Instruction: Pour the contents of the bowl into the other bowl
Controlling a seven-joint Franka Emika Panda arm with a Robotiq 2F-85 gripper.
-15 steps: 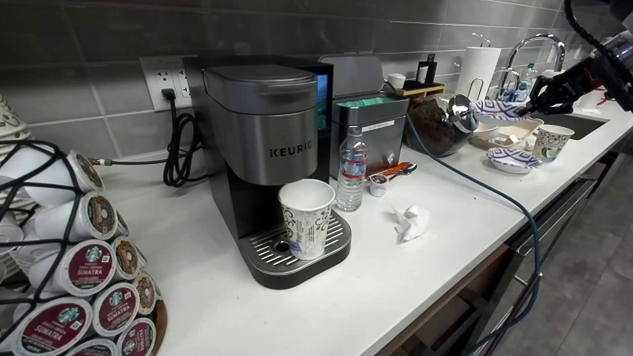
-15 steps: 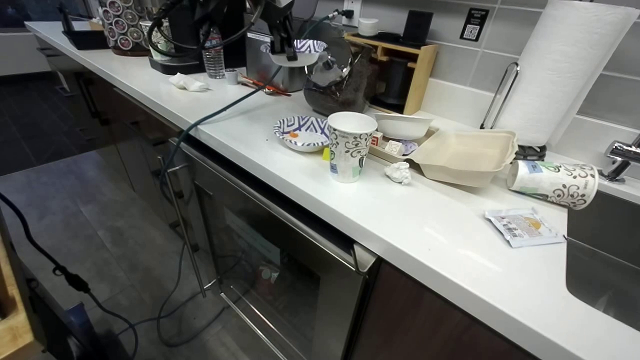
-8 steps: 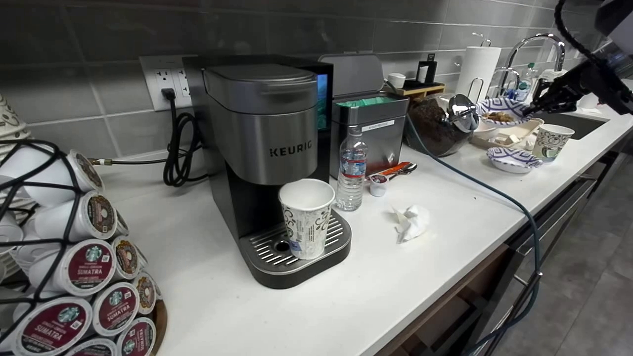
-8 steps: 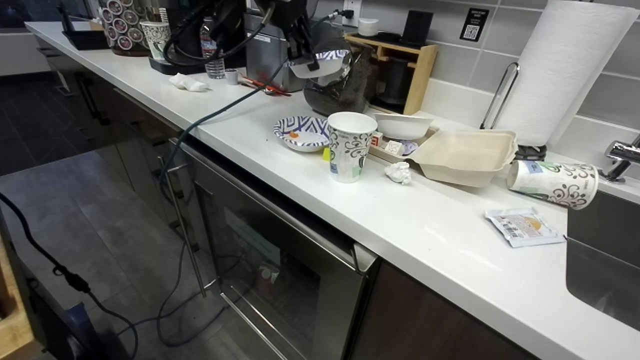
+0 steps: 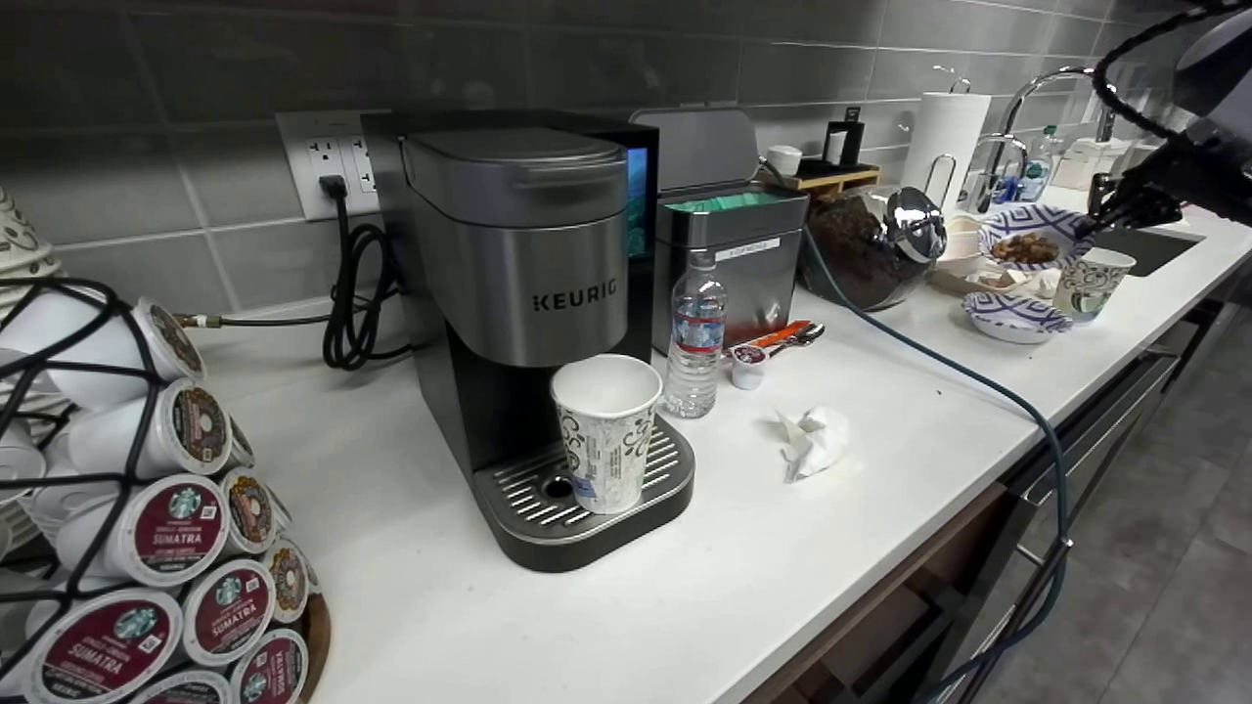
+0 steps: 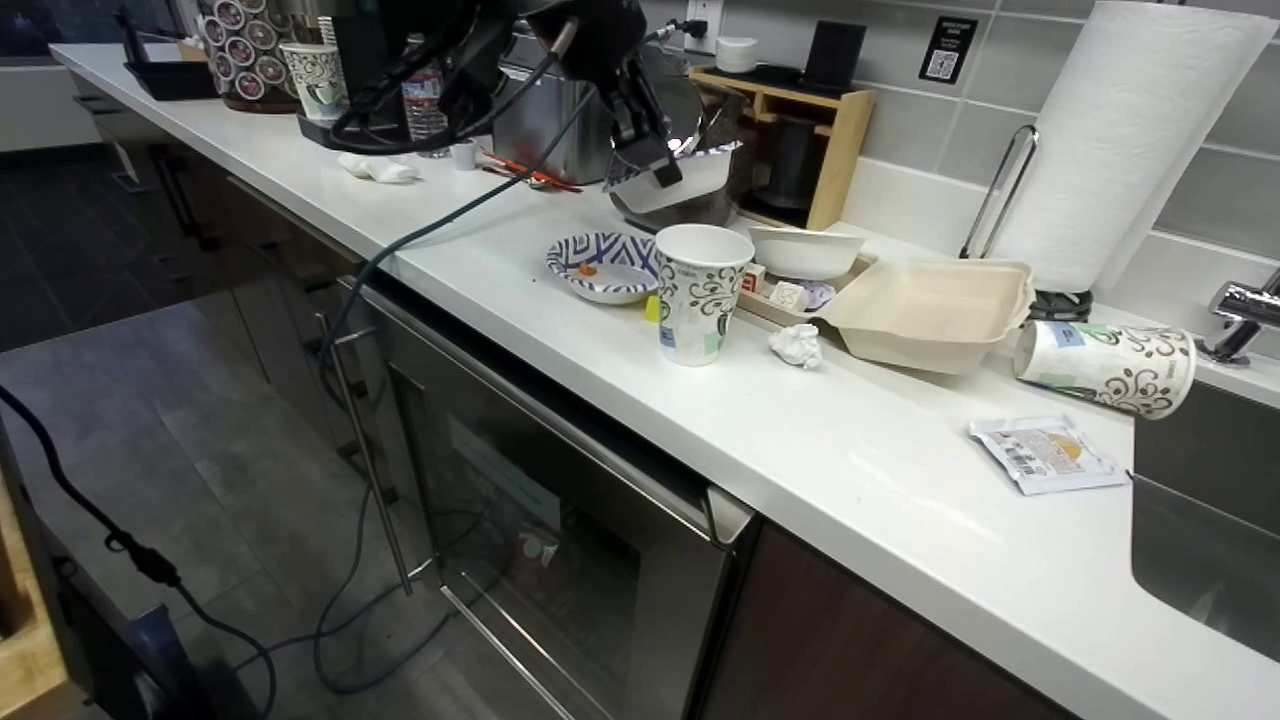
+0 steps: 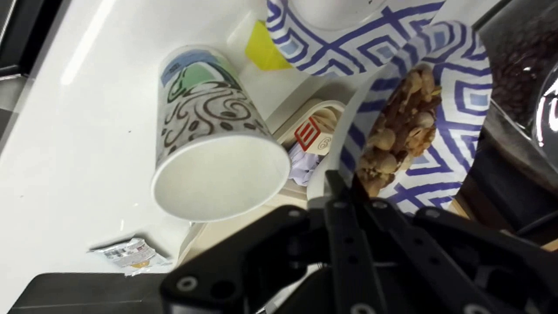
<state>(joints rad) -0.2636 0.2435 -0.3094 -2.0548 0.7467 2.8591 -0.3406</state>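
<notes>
The claw (image 7: 348, 187) pinches the rim of a small bowl (image 7: 462, 104) patterned in blue and white, and holds it tilted in the air above the bench (image 6: 850, 440), with nuts (image 7: 401, 135) gathered inside. In both exterior views it hangs clear of the other bowl (image 6: 605, 246), a matching one that sits upright on the bench, closer to the front edge than the dark-filled glass jar (image 5: 861, 249). An orange piece (image 6: 587, 270) lies in that lower bowl. Just beside it, also toward the front edge, stands a paper cup (image 6: 703, 300). Nearer the back edge than the cup lies a tan takeout box (image 6: 920, 300). By the corner where the sink (image 6: 1210, 445) cuts in are a tipped cup (image 6: 1105, 370), on its side, and a flat packet (image 6: 1048, 455).
</notes>
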